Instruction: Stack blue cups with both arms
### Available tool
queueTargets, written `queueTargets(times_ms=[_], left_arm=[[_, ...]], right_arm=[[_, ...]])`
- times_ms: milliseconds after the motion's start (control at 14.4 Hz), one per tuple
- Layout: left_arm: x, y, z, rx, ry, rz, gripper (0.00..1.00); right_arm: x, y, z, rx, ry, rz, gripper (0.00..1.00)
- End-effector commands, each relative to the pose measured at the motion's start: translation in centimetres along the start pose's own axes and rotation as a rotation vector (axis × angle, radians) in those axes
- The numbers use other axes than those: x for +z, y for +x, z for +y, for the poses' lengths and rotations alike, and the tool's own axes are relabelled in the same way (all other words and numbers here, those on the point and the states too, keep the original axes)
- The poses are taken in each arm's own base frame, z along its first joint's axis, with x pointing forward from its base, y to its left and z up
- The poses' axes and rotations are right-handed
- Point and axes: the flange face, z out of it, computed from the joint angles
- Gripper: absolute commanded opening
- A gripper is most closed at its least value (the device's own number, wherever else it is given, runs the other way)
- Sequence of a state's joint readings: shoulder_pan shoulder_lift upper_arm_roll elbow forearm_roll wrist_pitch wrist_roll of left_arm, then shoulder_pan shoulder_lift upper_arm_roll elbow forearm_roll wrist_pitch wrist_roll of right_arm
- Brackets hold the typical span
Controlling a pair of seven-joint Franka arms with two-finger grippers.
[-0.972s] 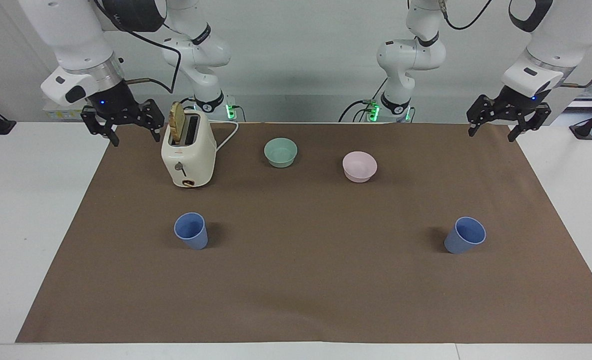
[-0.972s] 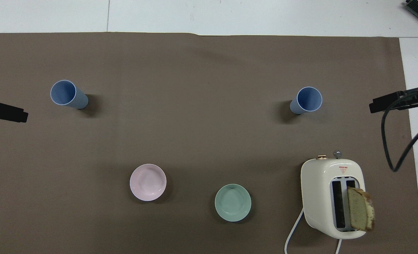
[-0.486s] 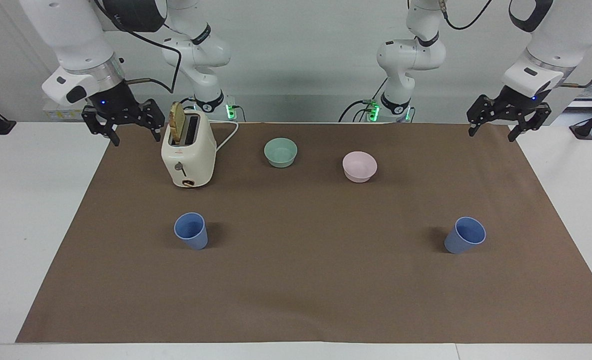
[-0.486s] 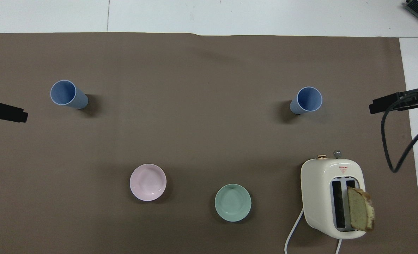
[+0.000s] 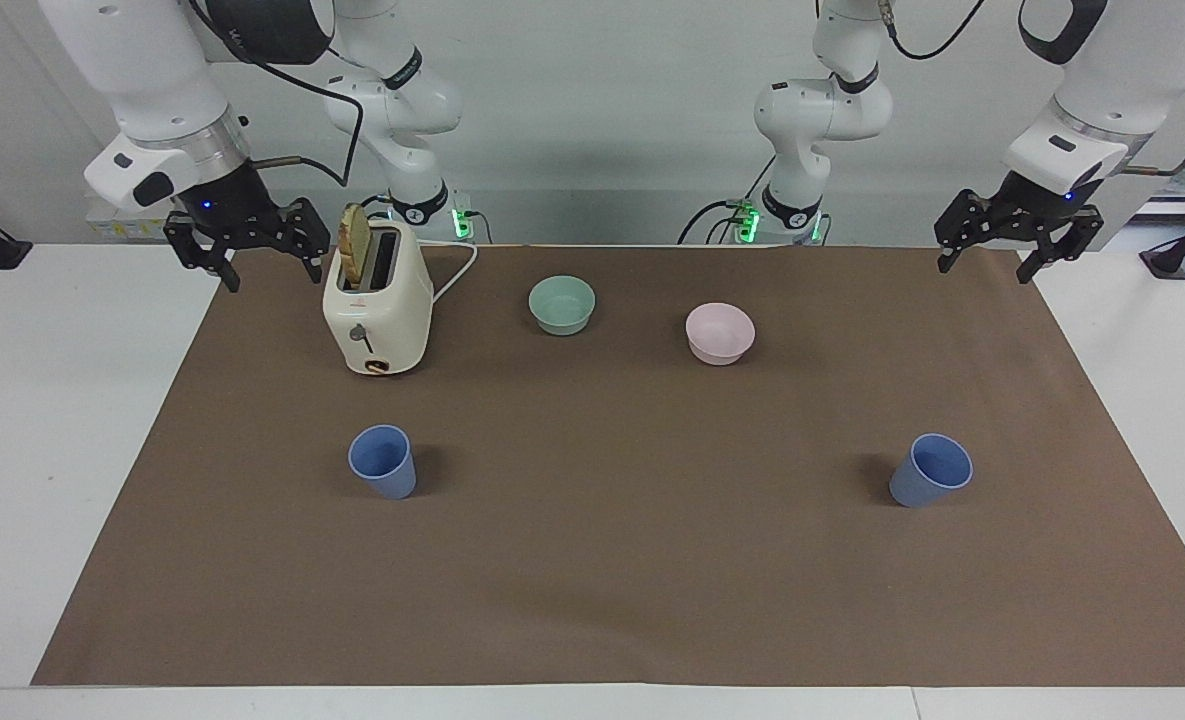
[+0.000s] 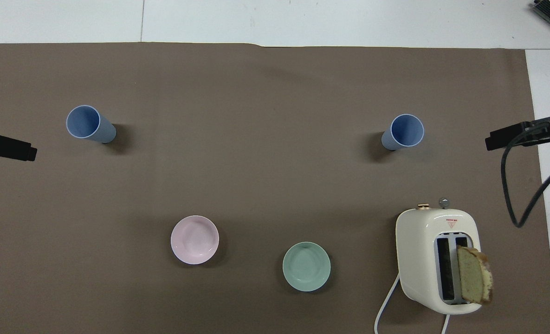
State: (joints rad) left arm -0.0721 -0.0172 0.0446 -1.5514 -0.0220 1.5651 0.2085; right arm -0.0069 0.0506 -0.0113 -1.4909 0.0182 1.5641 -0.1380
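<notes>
Two blue cups stand upright and far apart on the brown mat. One cup [image 5: 383,461] [image 6: 403,132] is toward the right arm's end, farther from the robots than the toaster. The other cup [image 5: 931,470] [image 6: 90,124] is toward the left arm's end. My right gripper [image 5: 270,272] is open and empty, raised over the mat's edge beside the toaster; its tip shows in the overhead view [image 6: 520,134]. My left gripper [image 5: 985,265] is open and empty, raised over the mat's corner at its own end; its tip shows in the overhead view [image 6: 5,146].
A cream toaster [image 5: 377,310] [image 6: 437,257] with a slice of bread in one slot stands near the right arm's base. A mint-green bowl [image 5: 562,304] [image 6: 306,266] and a pink bowl [image 5: 719,332] [image 6: 194,239] sit between the arms' bases, nearer to the robots than the cups.
Both grippers have stayed still. The cups and other things have not moved.
</notes>
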Motion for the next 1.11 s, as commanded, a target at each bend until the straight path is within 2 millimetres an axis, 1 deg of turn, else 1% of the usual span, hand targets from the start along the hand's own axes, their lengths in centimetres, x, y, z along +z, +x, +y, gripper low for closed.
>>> queueTargets(times_ms=[0,417,694,764,903,1042], left_arm=[[-0.5,-0.6,-0.1,-0.003,0.005,-0.003,1.00],[-0.6,-0.7,0.0,-0.010,0.005,-0.003,1.00],[-0.7,-0.4,-0.2,-0.013,0.010,0.017,1.00],[-0.8,0.0,-0.5,-0.010,0.017,0.048,1.00],[-0.4,0.7,-0.8,-0.007,0.023,0.073,1.00],[1.4,2.3,-1.8,-0.014,0.028,0.085,1.00]], right_arm=[[-0.2,-0.9,0.1,0.017,-0.008,-0.007,1.00],[-0.3,-0.9,0.1,0.017,-0.008,-0.004,1.00],[-0.3,-1.0,0.1,0.017,-0.008,-0.005,1.00],[-0.3,-1.0,0.1,0.017,-0.008,-0.005,1.00],[-0.2,-1.0,0.1,0.017,-0.008,-0.007,1.00],[-0.2,-1.0,0.1,0.017,-0.008,-0.008,1.00]])
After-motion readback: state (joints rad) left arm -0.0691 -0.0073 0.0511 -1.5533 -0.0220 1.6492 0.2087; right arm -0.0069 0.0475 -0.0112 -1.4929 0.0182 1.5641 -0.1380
